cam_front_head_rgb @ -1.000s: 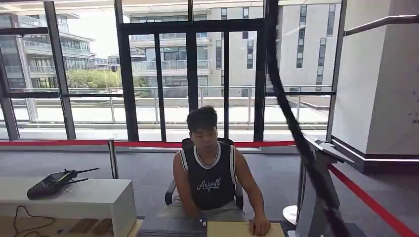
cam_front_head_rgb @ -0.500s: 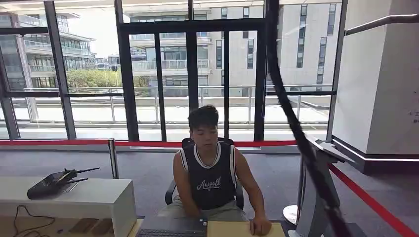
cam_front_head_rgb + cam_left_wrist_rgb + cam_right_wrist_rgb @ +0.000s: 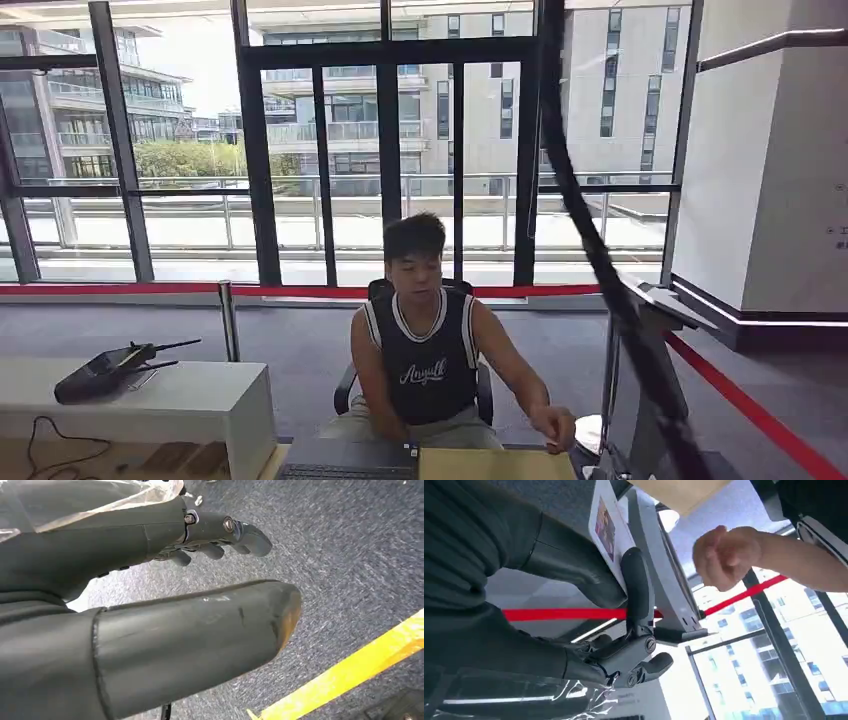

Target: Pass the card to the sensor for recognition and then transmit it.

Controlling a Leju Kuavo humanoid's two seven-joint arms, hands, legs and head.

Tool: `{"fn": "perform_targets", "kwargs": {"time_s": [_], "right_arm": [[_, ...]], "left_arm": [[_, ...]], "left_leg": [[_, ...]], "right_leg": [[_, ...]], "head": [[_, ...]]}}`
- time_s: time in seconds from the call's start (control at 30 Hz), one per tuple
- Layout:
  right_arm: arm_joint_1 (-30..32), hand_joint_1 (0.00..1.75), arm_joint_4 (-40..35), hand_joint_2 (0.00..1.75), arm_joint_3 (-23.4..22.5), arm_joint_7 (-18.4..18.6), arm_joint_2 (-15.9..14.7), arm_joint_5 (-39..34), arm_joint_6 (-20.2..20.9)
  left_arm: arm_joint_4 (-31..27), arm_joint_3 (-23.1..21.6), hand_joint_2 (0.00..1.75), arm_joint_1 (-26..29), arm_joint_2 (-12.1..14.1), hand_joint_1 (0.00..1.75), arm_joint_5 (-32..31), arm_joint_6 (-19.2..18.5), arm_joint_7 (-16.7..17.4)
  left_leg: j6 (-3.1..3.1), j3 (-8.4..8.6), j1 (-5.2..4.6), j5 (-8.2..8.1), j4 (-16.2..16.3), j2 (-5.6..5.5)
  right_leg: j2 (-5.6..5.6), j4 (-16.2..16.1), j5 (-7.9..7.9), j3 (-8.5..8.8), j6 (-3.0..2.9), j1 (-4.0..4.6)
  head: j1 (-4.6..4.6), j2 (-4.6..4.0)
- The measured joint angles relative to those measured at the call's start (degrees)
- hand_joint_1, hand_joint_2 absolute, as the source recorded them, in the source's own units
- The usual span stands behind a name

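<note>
The card [image 3: 608,532] is a thin white rectangle with a small coloured picture printed on its face, in reddish and dark tones too blurred to read. The right hand [image 3: 621,625] holds it pinched between the thick grey thumb [image 3: 574,567] and a dark finger [image 3: 638,587] that lies across the card's lower edge; the other fingers curl in below. In the right wrist view the card sits just beside the grey stand of the sensor [image 3: 669,587], and whether it touches the stand cannot be told. A person's hand [image 3: 724,555] is raised close to the card, loosely closed and apart from it. In the head view the person [image 3: 425,345], in a dark sleeveless jersey, sits on a chair behind a desk with a dark keyboard [image 3: 345,468] and a tan pad [image 3: 490,465], one hand lifted above the desk near the grey sensor stand [image 3: 645,390]. The left hand [image 3: 210,540] hangs over grey carpet [image 3: 350,555] crossed by a yellow strip [image 3: 360,670]; it holds nothing, its thumb is stretched out and its dark fingers are slightly bent and apart from it. A white side table [image 3: 180,405] carries a black device with antennas [image 3: 105,370].
</note>
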Motion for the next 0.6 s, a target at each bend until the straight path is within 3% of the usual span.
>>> {"fn": "perform_targets", "kwargs": {"time_s": [0.27,0.6], "right_arm": [[-3.3,1.75,-0.1,1.75,1.5,0.7,2.6,6.0,3.9],[-6.7,1.75,2.3,1.75,3.5,0.5,7.0,7.5,3.9]], "left_arm": [[0.0,-0.2,0.00,-1.1,0.0,0.00,-1.9,-1.7,0.8],[0.0,-0.2,0.00,-2.2,0.1,0.00,-2.6,-2.4,1.2]], "left_leg": [[0.00,-0.02,0.03,0.01,0.0,0.00],[-0.02,-0.02,0.06,0.02,0.0,0.00]], "right_leg": [[0.00,0.0,0.00,0.00,0.00,0.02],[0.00,0.0,0.00,-0.02,-0.01,0.04]], "head": [[-0.02,0.00],[0.00,0.00]]}}
